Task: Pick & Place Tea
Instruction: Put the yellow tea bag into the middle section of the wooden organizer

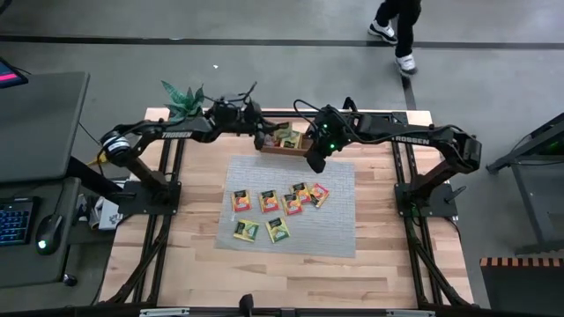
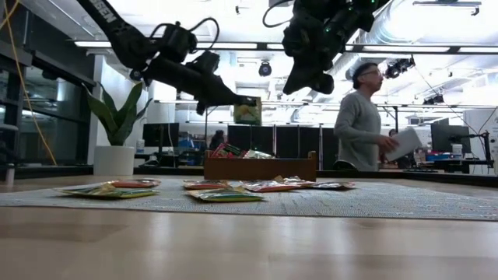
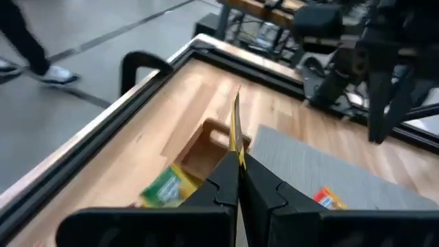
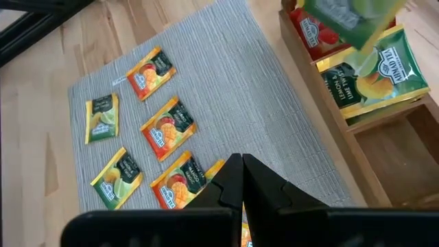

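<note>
We view the scene through four cameras. The high camera looks straight down from well above, covering the whole table (image 1: 291, 264), both arms and the surrounding floor. The low camera sits at tabletop height at the near edge, facing level across the grey mat (image 2: 373, 198) into the room beyond. The left wrist camera looks forward and down, close over the table's far edge. The right wrist camera looks down, close over the mat. The wooden tray (image 1: 284, 141) appears in all four views; the mat too.
</note>
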You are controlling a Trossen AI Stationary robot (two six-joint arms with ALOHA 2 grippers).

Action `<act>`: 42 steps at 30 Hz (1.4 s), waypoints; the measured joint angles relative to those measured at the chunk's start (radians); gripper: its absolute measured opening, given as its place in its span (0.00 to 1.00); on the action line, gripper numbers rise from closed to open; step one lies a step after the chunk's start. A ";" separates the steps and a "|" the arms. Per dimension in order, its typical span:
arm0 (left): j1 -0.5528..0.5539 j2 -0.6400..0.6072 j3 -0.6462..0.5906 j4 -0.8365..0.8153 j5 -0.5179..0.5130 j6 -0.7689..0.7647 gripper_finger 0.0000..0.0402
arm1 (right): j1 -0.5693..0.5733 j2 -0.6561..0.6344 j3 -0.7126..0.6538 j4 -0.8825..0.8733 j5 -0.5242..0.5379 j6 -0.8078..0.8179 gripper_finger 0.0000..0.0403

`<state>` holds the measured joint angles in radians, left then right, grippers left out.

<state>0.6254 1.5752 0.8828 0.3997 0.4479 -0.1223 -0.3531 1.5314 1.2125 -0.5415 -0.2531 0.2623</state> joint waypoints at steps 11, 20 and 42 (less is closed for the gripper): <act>0.002 0.159 0.213 -0.192 0.070 0.070 0.00 | 0.000 0.000 0.000 0.000 0.004 0.026 0.00; 0.003 0.264 0.292 -0.349 0.063 0.059 0.00 | 0.000 0.000 0.000 0.000 0.016 0.037 0.00; 0.003 0.308 0.312 -0.351 0.037 -0.027 0.00 | 0.000 0.000 0.000 0.000 0.023 0.051 0.00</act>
<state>0.6281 1.8828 1.1950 0.0490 0.4845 -0.1493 -0.3531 1.5314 1.2125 -0.5415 -0.2298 0.3138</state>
